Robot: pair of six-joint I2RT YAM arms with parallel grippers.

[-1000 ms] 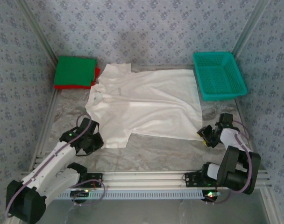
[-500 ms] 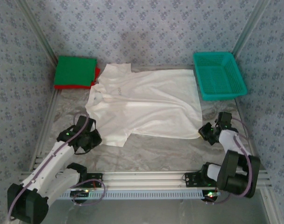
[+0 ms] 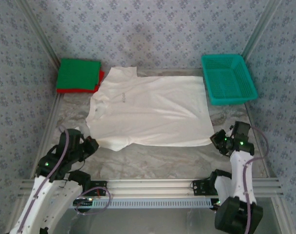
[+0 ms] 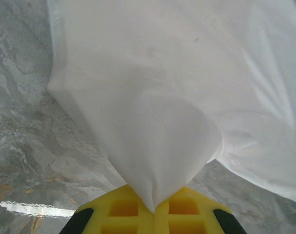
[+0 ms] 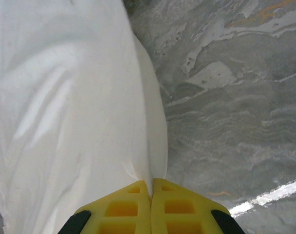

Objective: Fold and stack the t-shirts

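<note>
Off-white t-shirt (image 3: 150, 109): lay spread across the middle of the table, collar toward the left and hem toward the right, mostly flat with light wrinkles.
Near sleeve: drawn into a tented cone running down into the pads of the left gripper (image 4: 154, 207).
Near hem corner: pulled to a narrow fold ending in the right gripper (image 5: 151, 187).
Left jaws: clenched on the sleeve cloth, pads pressed together with no gap.
Right jaws: clenched on the hem corner, likewise tight.
Green t-shirt (image 3: 79, 73): folded square at the far left corner, just beside the white shirt's far sleeve.
Red t-shirt (image 3: 75, 90): beneath the green one, showing as a strip at its near edge.
Teal mesh basket (image 3: 228, 100): far right, close to the hem's far corner.
Table (image 3: 153, 158): smooth, marbled, probably offering little grip.
Slip risk: each pinch held only a small tip of cloth, so a sharp tug might free it.
Skew risk: if one arm led the other, the fold line would likely run crooked.
Drag risk: carrying the near edge over might slide the whole shirt into the folded stack or the basket.
Bunch risk: slack between the grippers could sag and crease.
</note>
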